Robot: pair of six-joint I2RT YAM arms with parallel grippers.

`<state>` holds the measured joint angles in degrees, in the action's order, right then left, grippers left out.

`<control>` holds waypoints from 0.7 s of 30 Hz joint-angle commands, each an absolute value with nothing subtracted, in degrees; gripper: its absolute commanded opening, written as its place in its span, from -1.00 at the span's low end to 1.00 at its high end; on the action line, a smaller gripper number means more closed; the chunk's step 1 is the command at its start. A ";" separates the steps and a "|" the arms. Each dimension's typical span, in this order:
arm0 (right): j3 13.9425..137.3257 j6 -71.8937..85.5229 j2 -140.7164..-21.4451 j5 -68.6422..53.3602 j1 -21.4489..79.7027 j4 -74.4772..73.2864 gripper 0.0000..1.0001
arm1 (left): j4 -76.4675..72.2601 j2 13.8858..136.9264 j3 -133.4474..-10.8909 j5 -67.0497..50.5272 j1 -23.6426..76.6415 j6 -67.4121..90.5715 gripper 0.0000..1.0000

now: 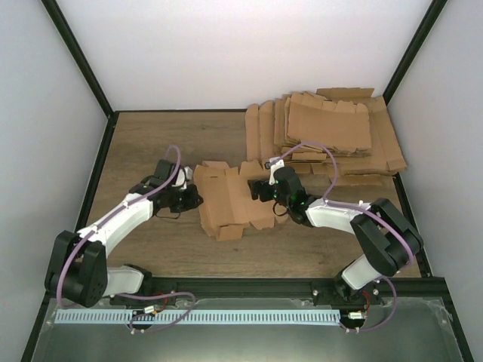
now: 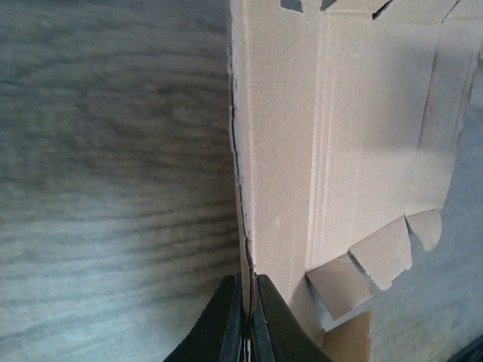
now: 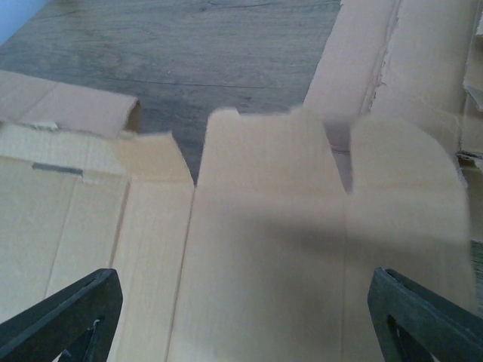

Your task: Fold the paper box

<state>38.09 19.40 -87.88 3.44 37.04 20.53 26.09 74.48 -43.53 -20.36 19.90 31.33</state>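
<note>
The paper box (image 1: 226, 200) is a single creased brown sheet with flaps, lying mid-table. My left gripper (image 1: 195, 197) sits at its left edge. In the left wrist view the gripper (image 2: 249, 294) is shut on that edge of the paper box (image 2: 355, 136), a thin rim of cardboard pinched between the black fingers (image 2: 275, 317). My right gripper (image 1: 260, 188) hovers over the sheet's right part. In the right wrist view this gripper (image 3: 245, 317) stands wide open, with the paper box (image 3: 264, 226) flat beneath it and nothing between the fingers (image 3: 68, 317).
A pile of flat brown cardboard blanks (image 1: 324, 136) covers the back right of the wooden table (image 1: 151, 143), and its edge shows in the right wrist view (image 3: 423, 45). White walls and black frame posts (image 1: 79, 56) bound the table.
</note>
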 commanded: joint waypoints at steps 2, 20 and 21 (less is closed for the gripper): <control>39.69 19.86 -87.57 1.39 37.18 20.44 0.85 | 36.10 74.78 -48.24 -18.92 24.58 25.96 -0.92; 43.97 15.86 -79.27 -15.40 37.09 10.95 0.92 | 47.37 90.84 -66.03 -5.15 45.74 9.21 -0.92; 44.32 15.50 -78.55 -14.35 37.09 9.03 0.92 | 47.28 91.57 -67.02 -4.88 45.77 8.13 -0.92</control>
<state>40.80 17.47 -82.76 -9.43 36.67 14.39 46.13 87.22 -62.19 -11.57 45.36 14.26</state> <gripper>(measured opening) 0.957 0.041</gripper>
